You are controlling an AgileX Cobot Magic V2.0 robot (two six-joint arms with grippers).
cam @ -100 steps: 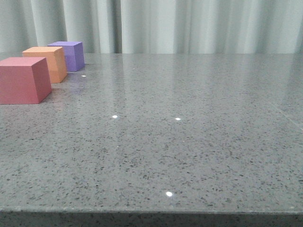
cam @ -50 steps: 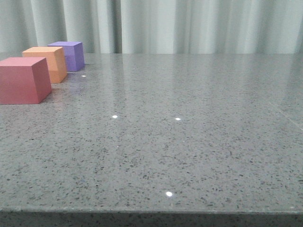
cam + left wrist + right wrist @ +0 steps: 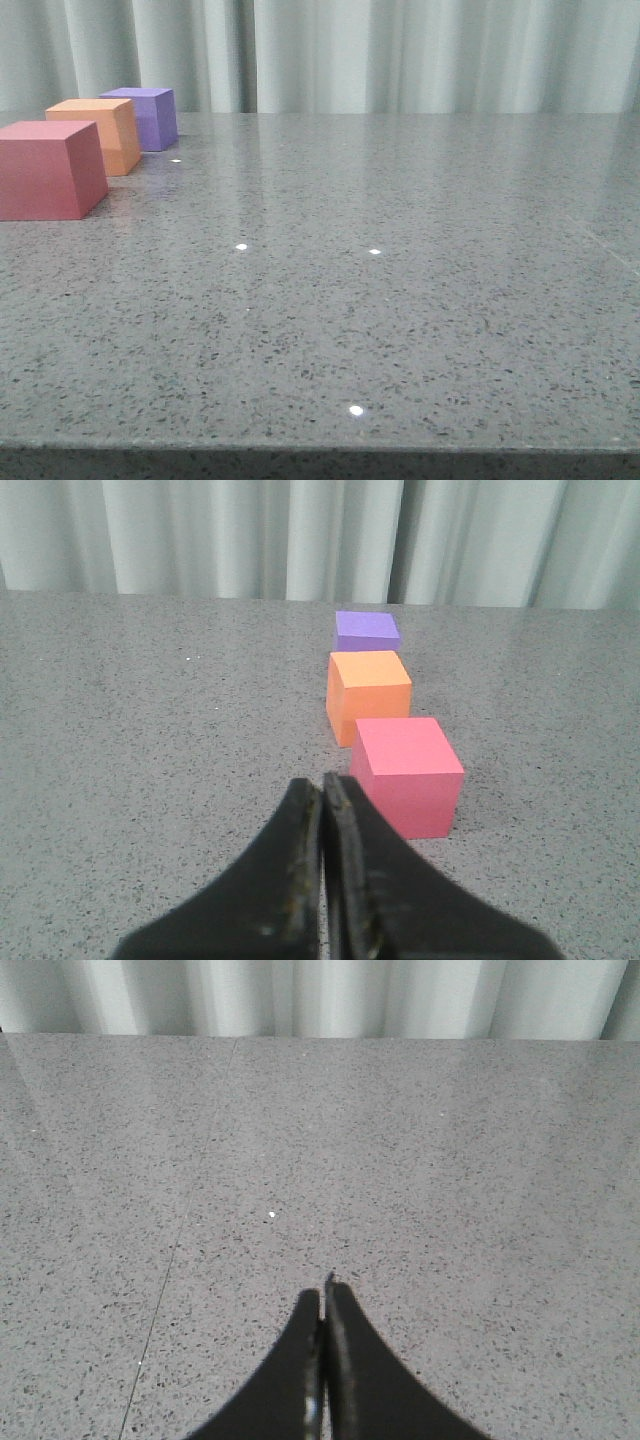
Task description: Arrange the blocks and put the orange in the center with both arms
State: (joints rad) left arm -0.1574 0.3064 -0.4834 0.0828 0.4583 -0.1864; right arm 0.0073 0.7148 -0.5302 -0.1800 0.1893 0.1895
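Observation:
Three cubes stand in a row on the grey speckled table at the far left of the front view: the pinkish-red cube [image 3: 50, 168] nearest, the orange cube [image 3: 100, 135] in the middle, the purple cube [image 3: 145, 117] farthest. The left wrist view shows the same row: pinkish-red [image 3: 407, 773], orange [image 3: 368, 694], purple [image 3: 366, 632]. My left gripper [image 3: 323, 783] is shut and empty, just short of the pinkish-red cube and a little to its side. My right gripper [image 3: 325, 1290] is shut and empty over bare table. Neither gripper shows in the front view.
The grey table [image 3: 400, 250] has its front edge along the bottom of the front view. Pale curtains [image 3: 400, 50] hang behind the far edge. A thin seam line [image 3: 160, 1300] runs across the tabletop in the right wrist view.

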